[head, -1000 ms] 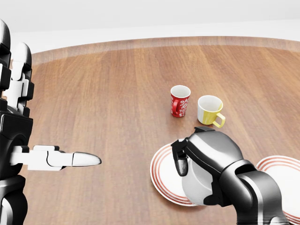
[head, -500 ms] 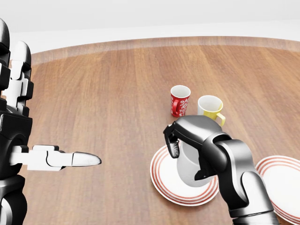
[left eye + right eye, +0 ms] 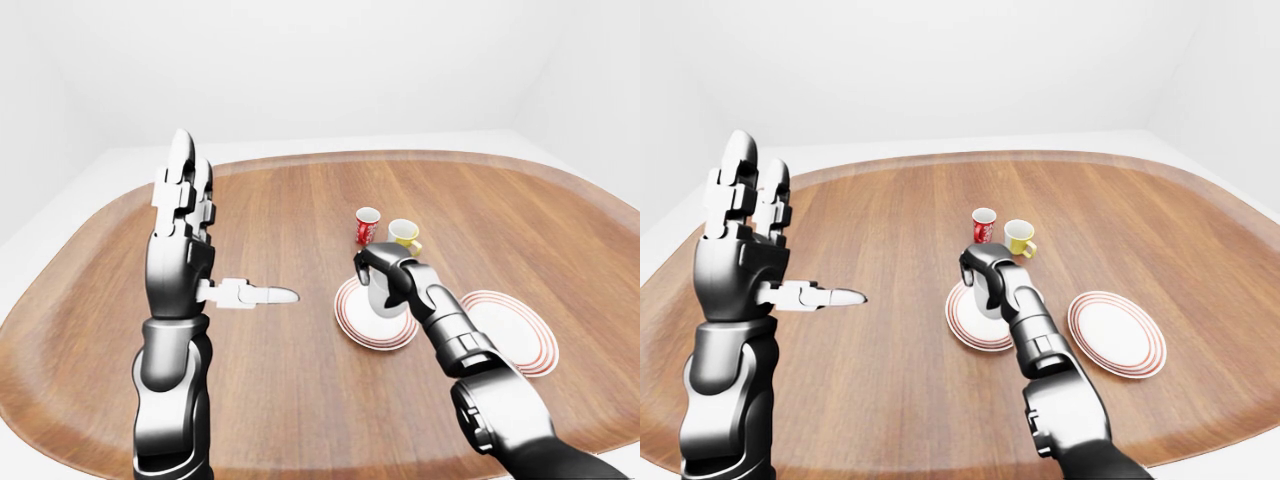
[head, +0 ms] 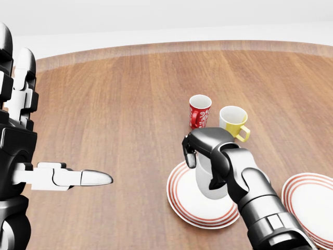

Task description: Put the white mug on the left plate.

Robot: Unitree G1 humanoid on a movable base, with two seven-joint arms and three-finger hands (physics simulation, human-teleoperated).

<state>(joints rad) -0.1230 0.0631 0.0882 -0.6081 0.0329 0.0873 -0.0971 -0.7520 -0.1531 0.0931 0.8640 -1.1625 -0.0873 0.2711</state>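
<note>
The eye views took in the whole oval tabletop and the entire right plate, which the head view cropped. Just above the left plate the white mug was held upright, plain and glossy, its handle hidden. The right hand wrapped its fingers around it. The left hand was raised, fingers close together.
</note>
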